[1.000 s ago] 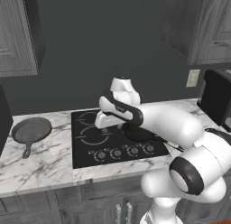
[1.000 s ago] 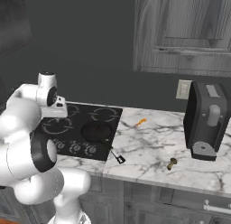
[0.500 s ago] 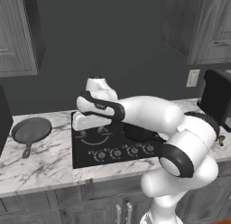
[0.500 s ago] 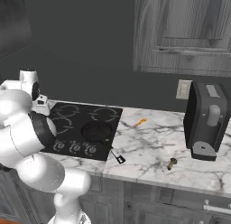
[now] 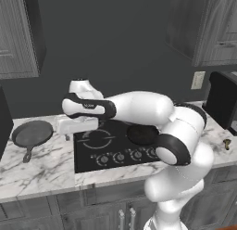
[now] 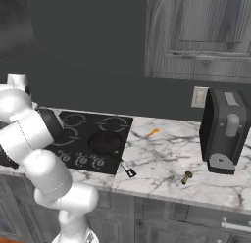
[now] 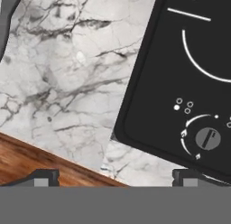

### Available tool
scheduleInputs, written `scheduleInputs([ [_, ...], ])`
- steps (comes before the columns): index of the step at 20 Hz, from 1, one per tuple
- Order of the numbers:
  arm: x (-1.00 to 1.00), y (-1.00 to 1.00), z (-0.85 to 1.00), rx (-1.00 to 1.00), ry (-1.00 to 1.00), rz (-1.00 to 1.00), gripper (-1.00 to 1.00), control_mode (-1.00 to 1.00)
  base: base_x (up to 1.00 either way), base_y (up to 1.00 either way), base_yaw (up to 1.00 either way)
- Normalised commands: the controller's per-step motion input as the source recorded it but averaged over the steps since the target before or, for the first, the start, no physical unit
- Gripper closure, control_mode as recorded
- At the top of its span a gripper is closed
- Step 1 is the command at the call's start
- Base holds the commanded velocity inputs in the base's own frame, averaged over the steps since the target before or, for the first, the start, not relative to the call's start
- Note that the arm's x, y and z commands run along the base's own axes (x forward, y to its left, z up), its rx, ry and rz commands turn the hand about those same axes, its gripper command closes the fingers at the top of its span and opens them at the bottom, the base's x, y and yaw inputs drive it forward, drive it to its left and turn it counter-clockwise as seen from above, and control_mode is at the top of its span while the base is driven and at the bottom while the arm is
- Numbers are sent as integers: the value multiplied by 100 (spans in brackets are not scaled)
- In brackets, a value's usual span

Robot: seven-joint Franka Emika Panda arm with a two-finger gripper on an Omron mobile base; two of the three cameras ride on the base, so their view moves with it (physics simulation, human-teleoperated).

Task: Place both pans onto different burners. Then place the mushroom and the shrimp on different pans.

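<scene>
Gripper (image 7: 115, 175) spread wide, holding nothing; grey skillet (image 5: 32, 133) and black pan (image 6: 104, 143) both sit empty.

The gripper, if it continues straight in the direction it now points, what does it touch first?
Probably the bare marble counter just beside the cooktop's edge; the open gripper points down at it, holding nothing, though depth is unclear.

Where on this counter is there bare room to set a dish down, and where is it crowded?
Bare marble lies between the grey skillet and the cooktop, and again right of the cooktop between the shrimp and the mushroom. The right end is crowded by the dark appliance. The black pan takes one front burner.
</scene>
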Motion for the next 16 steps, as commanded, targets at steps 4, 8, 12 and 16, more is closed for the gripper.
scheduleInputs([
  [4,1,47,-1,-6,0,-5,-100,-100,0,0,0],
  [8,7,43,-1,-7,0,-7,-100,-100,0,0,0],
  [12,11,41,0,-2,0,-7,-100,-100,0,0,0],
  [16,10,42,0,0,0,-6,-100,-100,0,0,0],
])
